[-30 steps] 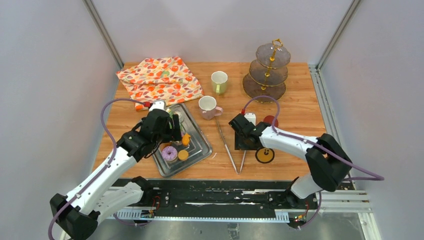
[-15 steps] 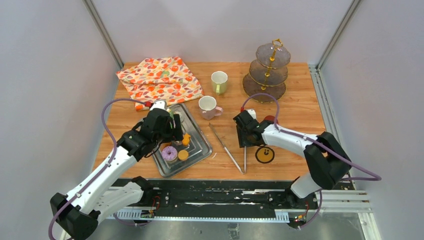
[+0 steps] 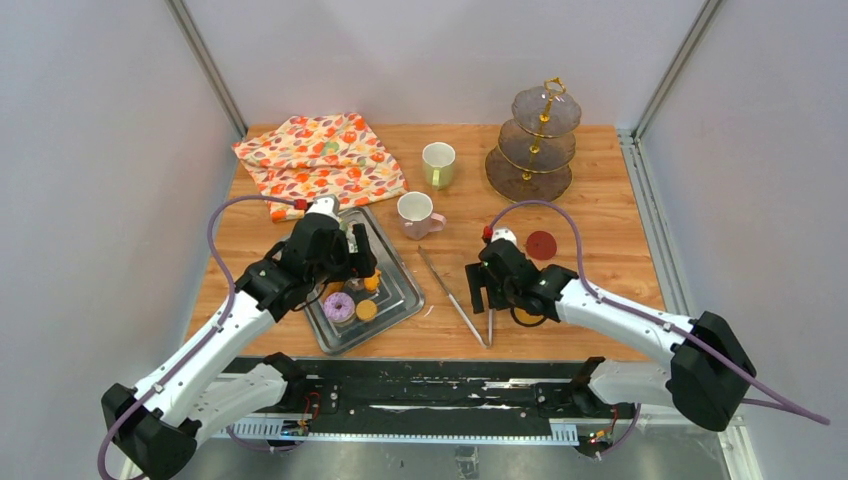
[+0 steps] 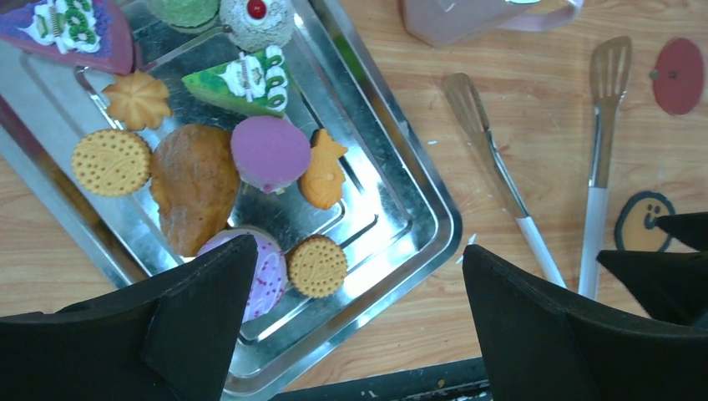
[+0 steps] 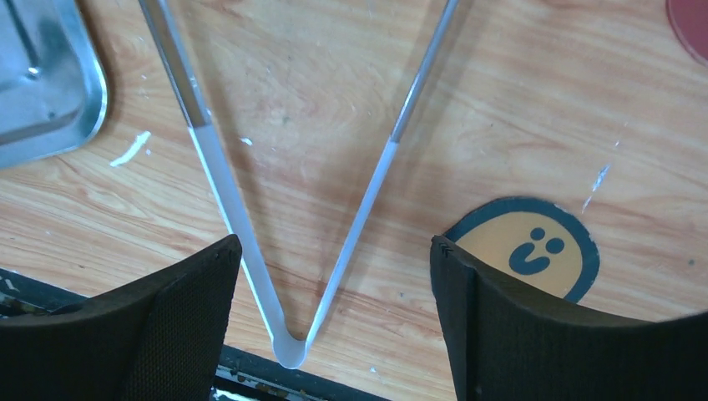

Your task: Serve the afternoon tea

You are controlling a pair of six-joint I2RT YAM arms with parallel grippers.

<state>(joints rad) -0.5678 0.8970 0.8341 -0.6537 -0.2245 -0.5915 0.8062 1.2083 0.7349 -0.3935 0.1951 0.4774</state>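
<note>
Afternoon tea service barely beginning: pastries (image 4: 270,153) all sitting in metal tray (image 4: 417,209), pink mug (image 3: 415,212) and green mug (image 3: 438,163) standing on counter (image 3: 600,230), tiered stand (image 3: 535,140) appearing bare. Left fingers (image 4: 184,317) hovering spread over tray, pinching nothing. Right fingers (image 5: 167,334) hanging spread astride tongs (image 5: 217,167) at hinge end, not gripping. All plating remaining.

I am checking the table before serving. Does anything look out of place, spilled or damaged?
Nothing is spilled or broken. Only the metal tongs look oddly placed: they lie splayed on the table, hinge end at its near edge, under the open right gripper.
</note>
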